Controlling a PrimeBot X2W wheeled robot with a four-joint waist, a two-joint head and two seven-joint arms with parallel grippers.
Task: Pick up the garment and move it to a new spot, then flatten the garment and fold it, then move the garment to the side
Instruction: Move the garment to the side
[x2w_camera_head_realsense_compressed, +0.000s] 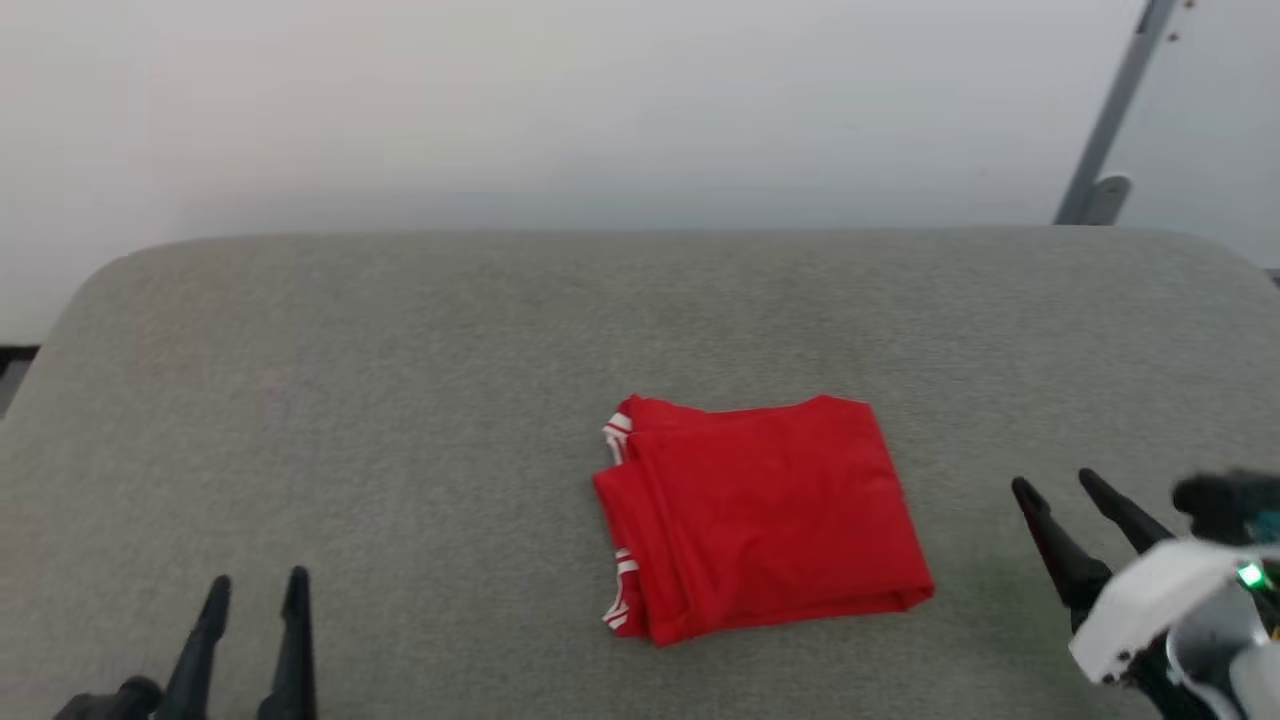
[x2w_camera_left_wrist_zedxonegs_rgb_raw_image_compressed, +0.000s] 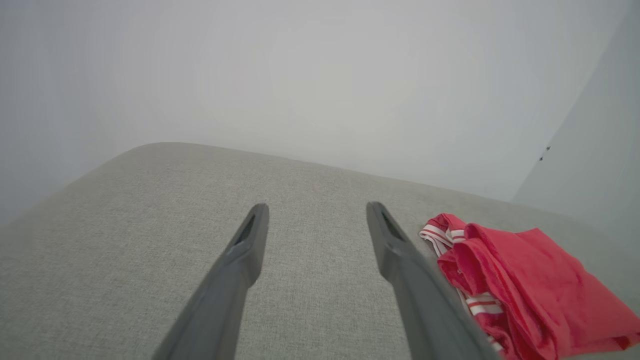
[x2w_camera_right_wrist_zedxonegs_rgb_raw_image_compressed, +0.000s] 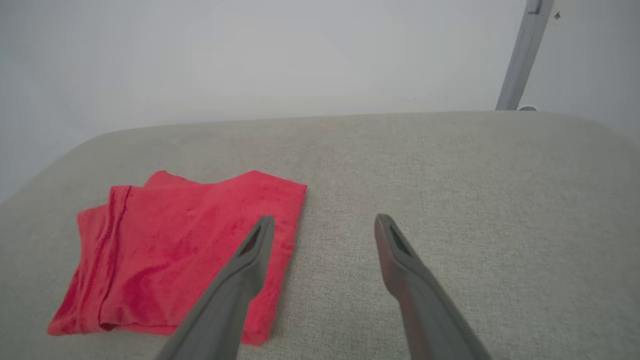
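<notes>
Where the garment (x2w_camera_head_realsense_compressed: 760, 515) is lying: lower centre of the head view, folded into a rectangle on the grey padded surface (x2w_camera_head_realsense_compressed: 400, 380).
Left gripper (x2w_camera_head_realsense_compressed: 258, 578): hovering lower left, fingers parted, empty.
Right gripper (x2w_camera_head_realsense_compressed: 1052, 478): hovering lower right near the cloth, fingers spread, empty.
Handling: looking light, soft and floppy, so the layers are probably going to slip.
Hold: pinching all layers at the frame-right edge is looking safest.

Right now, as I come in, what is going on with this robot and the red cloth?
A two-armed robot is working on a red garment, which lies folded into a compact rectangle on the grey fabric surface. Nothing is holding it. The left end effector and the right end effector are open and empty, one on each side of the garment and apart from it. The folding looks done; moving it to the side appears to be what is left.
</notes>
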